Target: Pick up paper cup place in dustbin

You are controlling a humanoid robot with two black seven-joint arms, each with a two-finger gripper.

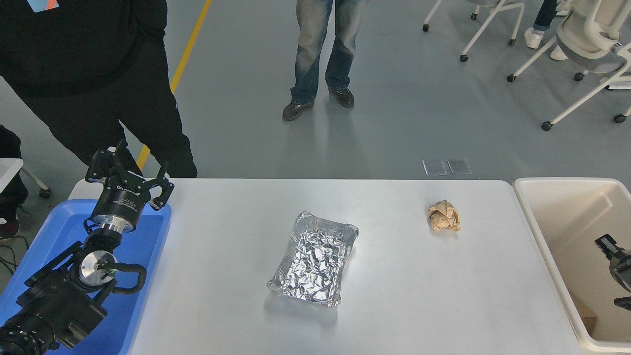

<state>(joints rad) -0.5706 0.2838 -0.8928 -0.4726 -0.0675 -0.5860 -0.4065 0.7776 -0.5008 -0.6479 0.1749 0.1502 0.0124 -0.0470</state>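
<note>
Your right pincer (613, 254) hangs over the dustbin (542, 236), grip state unreadable at the frame edge, paper cup not visible, presumably dropped inside; left pincer (129, 172) parked, spread apart.
</note>
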